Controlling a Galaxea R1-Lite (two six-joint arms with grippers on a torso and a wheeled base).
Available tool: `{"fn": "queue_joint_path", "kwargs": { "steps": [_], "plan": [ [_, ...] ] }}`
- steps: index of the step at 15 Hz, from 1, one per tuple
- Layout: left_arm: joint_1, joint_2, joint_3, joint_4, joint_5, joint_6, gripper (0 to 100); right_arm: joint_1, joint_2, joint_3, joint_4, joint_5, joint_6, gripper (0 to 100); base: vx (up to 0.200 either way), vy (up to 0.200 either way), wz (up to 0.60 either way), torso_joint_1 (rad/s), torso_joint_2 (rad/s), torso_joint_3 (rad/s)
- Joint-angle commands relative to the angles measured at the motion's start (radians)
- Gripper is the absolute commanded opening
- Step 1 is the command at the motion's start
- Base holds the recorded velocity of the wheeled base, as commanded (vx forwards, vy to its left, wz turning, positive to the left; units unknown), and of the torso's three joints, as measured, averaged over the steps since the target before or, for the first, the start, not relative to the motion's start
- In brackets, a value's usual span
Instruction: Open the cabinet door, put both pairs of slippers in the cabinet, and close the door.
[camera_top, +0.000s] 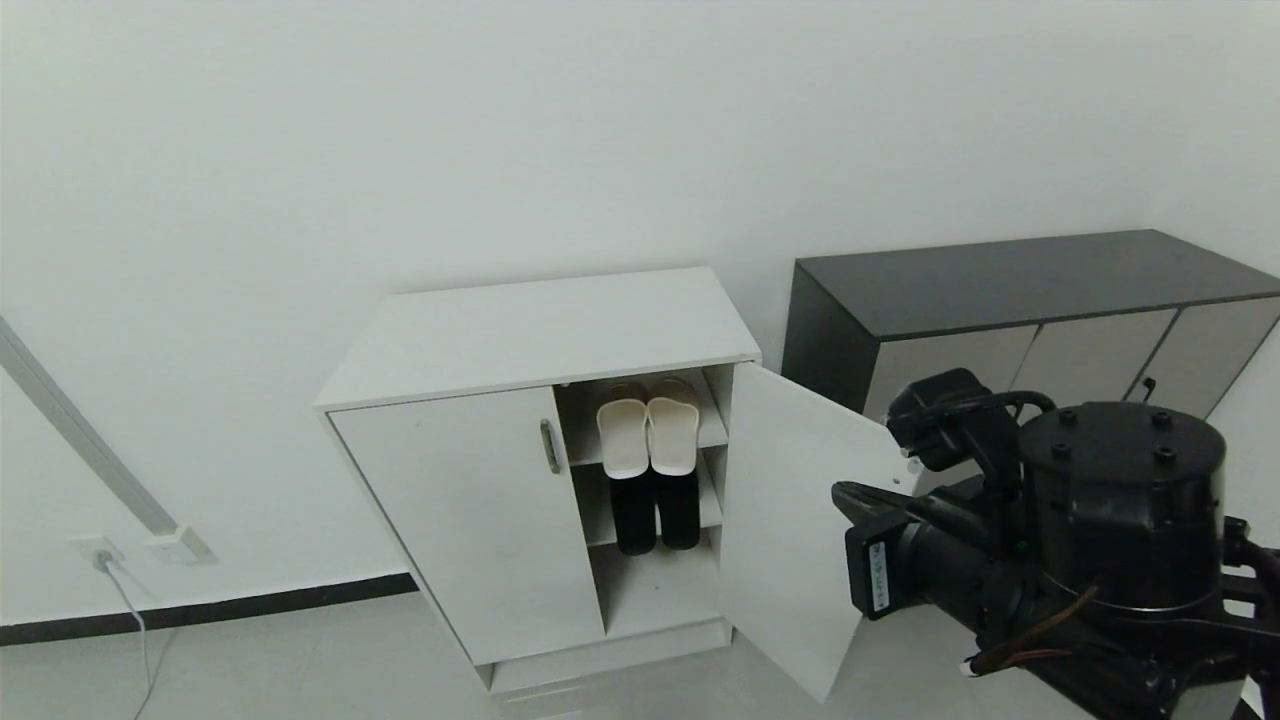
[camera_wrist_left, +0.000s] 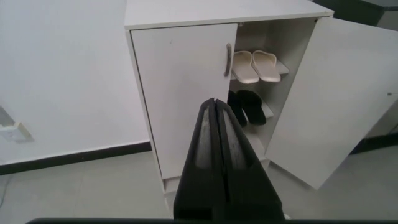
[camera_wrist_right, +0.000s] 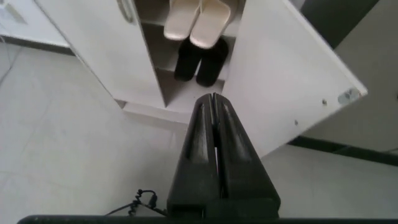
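Observation:
The white cabinet (camera_top: 540, 330) stands against the wall with its left door (camera_top: 480, 520) closed and its right door (camera_top: 790, 520) swung open. A white pair of slippers (camera_top: 648, 435) lies on the upper shelf and a black pair (camera_top: 655, 510) on the shelf below. My left gripper (camera_wrist_left: 215, 102) is shut and empty, held in front of the closed door, below its handle (camera_wrist_left: 227, 60). My right gripper (camera_wrist_right: 212, 98) is also shut and empty, hanging above the floor near the open door (camera_wrist_right: 286, 81), with both pairs (camera_wrist_right: 198, 15) (camera_wrist_right: 200, 61) beyond it.
A dark sideboard (camera_top: 1020, 280) stands right of the cabinet, just behind the open door. A wall socket with a cable (camera_top: 100, 555) is at the lower left. Grey floor (camera_top: 300, 670) lies in front of the cabinet.

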Motion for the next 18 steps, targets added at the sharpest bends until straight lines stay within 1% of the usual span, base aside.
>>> {"fn": "queue_joint_path", "kwargs": {
  "steps": [1,3,4,6,8,9,10,11,14,18],
  "plan": [
    [0.001,0.001,0.0,0.0,0.001,0.0,0,-0.022,0.002,-0.007,-0.003,-0.001,-0.008,0,0.0,0.0,0.0,0.0,0.0,0.0],
    [0.001,0.001,0.0,0.0,-0.001,0.0,0,-0.087,0.002,-0.017,-0.021,0.005,-0.042,0,0.0,0.0,0.0,0.0,0.0,0.0],
    [0.001,0.001,0.0,0.0,-0.001,0.0,0,-0.123,0.016,-0.053,-0.009,0.006,-0.042,0,0.0,0.0,0.0,0.0,0.0,0.0],
    [-0.001,0.001,0.0,0.0,-0.001,0.0,0,-0.231,0.067,-0.13,0.056,0.023,-0.039,0,0.0,0.0,0.0,0.0,0.0,0.0],
    [0.001,0.001,0.0,0.0,-0.001,0.0,0,-0.33,0.144,-0.218,0.089,0.092,-0.018,0,0.0,0.0,0.0,0.0,0.0,0.0],
    [-0.001,0.001,0.0,0.0,-0.001,0.0,0,-0.377,0.199,-0.262,0.088,0.109,-0.01,0,0.0,0.0,0.0,0.0,0.0,0.0],
    [0.001,0.001,0.0,0.0,-0.001,0.0,0,-0.404,0.23,-0.285,0.086,0.123,-0.008,0,0.0,0.0,0.0,0.0,0.0,0.0],
    [0.001,0.001,0.0,0.0,-0.001,0.0,0,-0.446,0.283,-0.328,0.082,0.164,-0.005,0,0.0,0.0,0.0,0.0,0.0,0.0],
    [0.001,0.001,0.0,0.0,-0.001,0.0,0,-0.508,0.4,-0.419,0.072,0.218,0.021,0,0.0,0.0,0.0,0.0,0.0,0.0],
    [0.001,0.001,0.0,0.0,-0.001,0.0,0,-0.561,0.532,-0.524,0.06,0.226,0.021,0,0.0,0.0,0.0,0.0,0.0,0.0]
  ]
}}
